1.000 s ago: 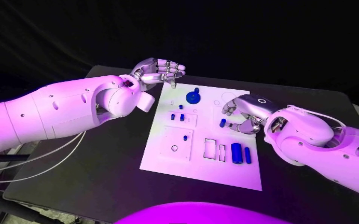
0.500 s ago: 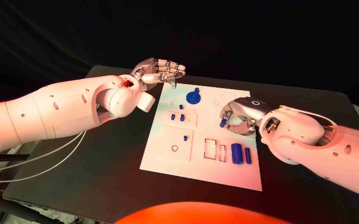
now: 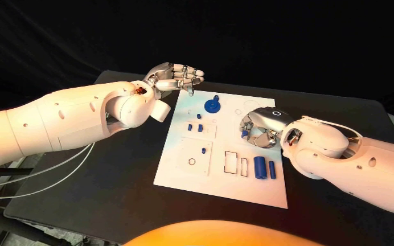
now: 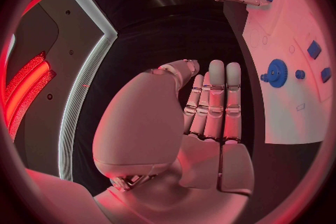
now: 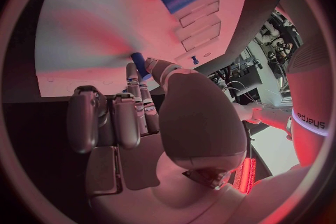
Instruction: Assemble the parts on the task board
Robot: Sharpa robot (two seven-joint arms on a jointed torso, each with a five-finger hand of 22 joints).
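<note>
Your right hand (image 3: 261, 127) is held above the task board (image 3: 185, 172), its fingers (image 5: 138, 93) pinching a small blue peg (image 3: 245, 135) near the board's right side; the right wrist view shows the peg's tip between thumb and finger. Keep that pinch light and the peg upright, so it goes into its hole squarely; I judge a tilt would jam it. Which hole you are aiming at I cannot tell. Your left hand (image 3: 175, 78) hovers off the board's far left corner, fingers nearly straight and holding nothing; leave it there, clear of the blue gear (image 3: 213, 107) and the two long blue pieces (image 3: 264, 168) near the front edge
</note>
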